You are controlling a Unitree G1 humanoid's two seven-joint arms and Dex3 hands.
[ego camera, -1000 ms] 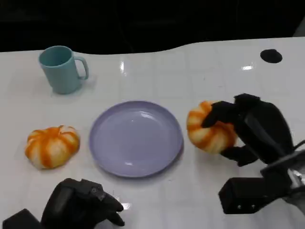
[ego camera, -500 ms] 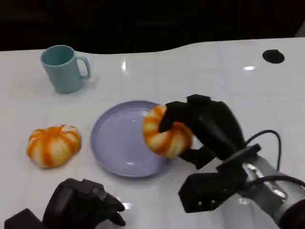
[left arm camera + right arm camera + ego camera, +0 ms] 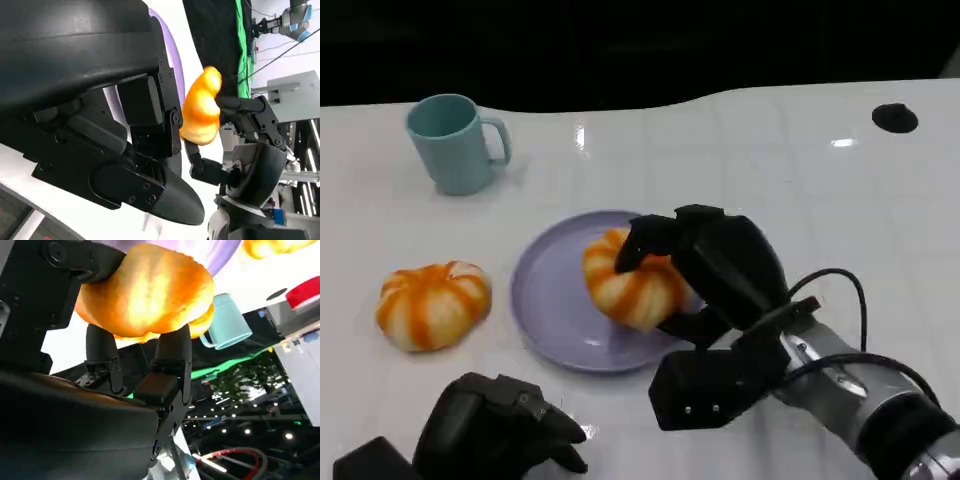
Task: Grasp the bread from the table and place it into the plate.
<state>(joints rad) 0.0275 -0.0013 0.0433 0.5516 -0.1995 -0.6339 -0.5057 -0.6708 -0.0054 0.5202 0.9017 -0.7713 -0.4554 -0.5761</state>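
My right hand (image 3: 715, 270) grips an orange-and-white striped bread (image 3: 625, 285) over the right half of the lavender plate (image 3: 545, 300). Whether the bread touches the plate I cannot tell. The right wrist view shows the bread (image 3: 150, 290) held between the black fingers (image 3: 172, 352) of my right hand (image 3: 135, 360), with the plate (image 3: 215, 252) behind it. A second striped bread (image 3: 430, 305) lies on the table left of the plate. My left hand (image 3: 495, 430) rests at the table's near edge with fingers curled in, holding nothing. In the left wrist view the held bread (image 3: 202, 107) appears beyond my left hand (image 3: 140, 130).
A teal mug (image 3: 450, 143) stands at the back left, its handle toward the right. A small black disc (image 3: 894, 117) lies at the far right on the white table (image 3: 800, 170). A black cable loops over my right forearm.
My right hand has carried the bread leftward from the table right of the plate to a spot over the plate. The left hand and the other bread stayed put.
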